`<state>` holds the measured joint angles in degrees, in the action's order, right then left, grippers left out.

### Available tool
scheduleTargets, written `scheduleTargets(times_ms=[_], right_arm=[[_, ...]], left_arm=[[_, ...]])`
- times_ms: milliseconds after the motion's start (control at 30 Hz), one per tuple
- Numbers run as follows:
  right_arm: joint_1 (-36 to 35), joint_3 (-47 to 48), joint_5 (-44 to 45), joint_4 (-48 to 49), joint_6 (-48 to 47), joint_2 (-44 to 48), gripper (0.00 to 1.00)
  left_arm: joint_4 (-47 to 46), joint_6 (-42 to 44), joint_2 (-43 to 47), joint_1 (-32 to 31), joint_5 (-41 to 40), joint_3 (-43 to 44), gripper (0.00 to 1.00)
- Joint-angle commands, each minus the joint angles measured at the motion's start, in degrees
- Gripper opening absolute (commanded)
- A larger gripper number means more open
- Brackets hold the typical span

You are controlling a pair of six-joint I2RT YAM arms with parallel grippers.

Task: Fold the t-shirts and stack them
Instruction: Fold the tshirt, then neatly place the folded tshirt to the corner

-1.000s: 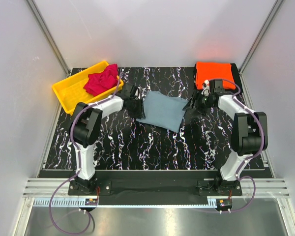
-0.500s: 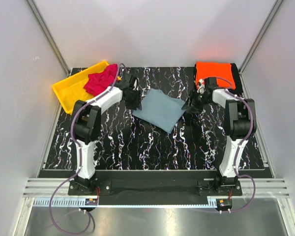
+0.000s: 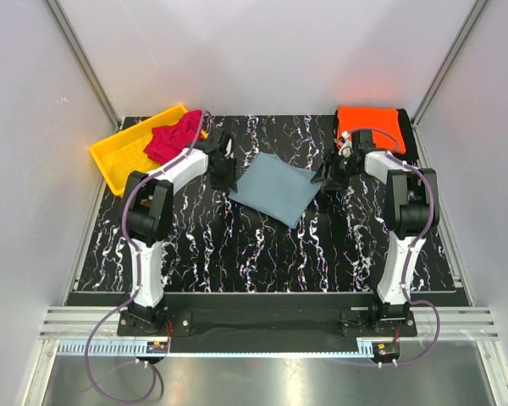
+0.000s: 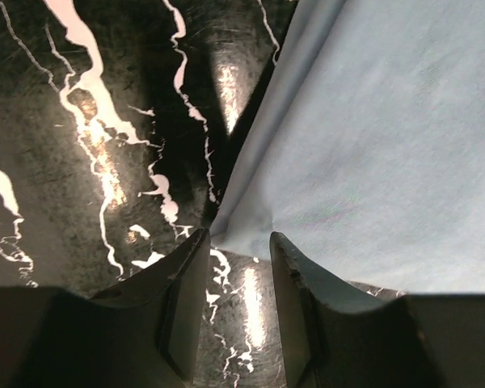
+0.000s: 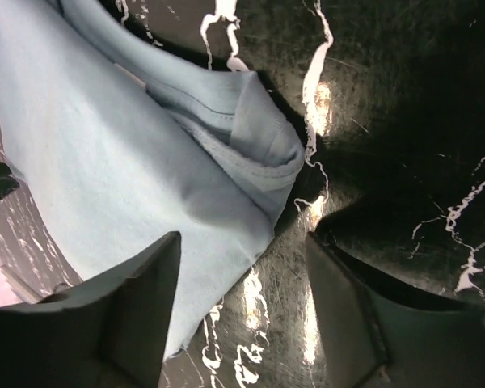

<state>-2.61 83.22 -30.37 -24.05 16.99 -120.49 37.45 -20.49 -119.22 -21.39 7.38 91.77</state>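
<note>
The grey-blue t-shirt (image 3: 273, 188) lies folded flat mid-table. My left gripper (image 3: 223, 169) sits low at its left corner, open. In the left wrist view the shirt corner (image 4: 250, 230) lies just past the fingertips (image 4: 283, 246), and its edge shows between them. My right gripper (image 3: 328, 176) is open at the shirt's right edge. There the folded hem (image 5: 259, 153) lies ahead and the cloth edge reaches under the left finger (image 5: 145, 299). The orange t-shirt (image 3: 371, 127) lies folded at the far right. The crimson t-shirt (image 3: 173, 137) is crumpled in the bin.
A yellow plastic bin (image 3: 118, 154) stands at the far left corner of the black marbled table (image 3: 262, 245). White walls with metal posts close in the sides and back. Both arm bases stand at the near edge.
Both arms have stretched farther toward the back of the table, and the grippers have shifted slightly with them. The grey-blue shirt now lies a little flatter and slightly turned.
</note>
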Motion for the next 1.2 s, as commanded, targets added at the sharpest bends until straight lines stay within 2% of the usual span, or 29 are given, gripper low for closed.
scheduleTargets(times_ms=[0,67,233,300,433,600,867,1000,1133,1167], right_arm=[[0.2,-0.8,0.4,1.6,-3.8,4.2,0.71],[0.2,0.3,-0.7,1.4,-5.6,3.9,0.78],[0.2,5.3,-4.9,-1.6,-9.8,-1.0,0.87],[0.2,8.1,-7.6,-3.1,-12.1,-2.6,0.88],[0.2,13.7,-6.3,-7.1,-16.7,-6.8,0.88],[0.2,21.1,-5.9,-17.6,-24.1,-13.0,0.87],[0.2,23.7,-12.3,-25.8,-29.9,-15.6,0.81],[0.1,24.0,-13.5,-26.4,-31.3,-15.7,0.77],[0.1,25.8,-12.3,-26.6,-30.9,-17.0,0.69],[0.0,25.9,-11.9,-26.5,-31.0,-17.0,0.61]], left_arm=[[0.8,2.2,4.2,0.3,1.0,1.7,0.42],[1.5,2.5,6.5,0.4,4.0,1.4,0.42],[1.5,3.2,16.7,0.3,10.2,-4.8,0.43],[1.6,4.4,20.4,0.3,10.7,-6.7,0.44],[1.6,6.1,25.2,0.2,13.3,-11.7,0.45],[-0.5,5.6,28.5,0.1,18.4,-16.1,0.45],[-2.6,5.5,29.2,-0.1,21.6,-18.6,0.46],[-3.1,5.5,29.1,0.0,21.9,-18.7,0.46],[-3.2,5.5,29.1,-0.1,21.9,-18.9,0.46],[-3.2,5.5,29.0,-0.1,21.9,-18.8,0.47]])
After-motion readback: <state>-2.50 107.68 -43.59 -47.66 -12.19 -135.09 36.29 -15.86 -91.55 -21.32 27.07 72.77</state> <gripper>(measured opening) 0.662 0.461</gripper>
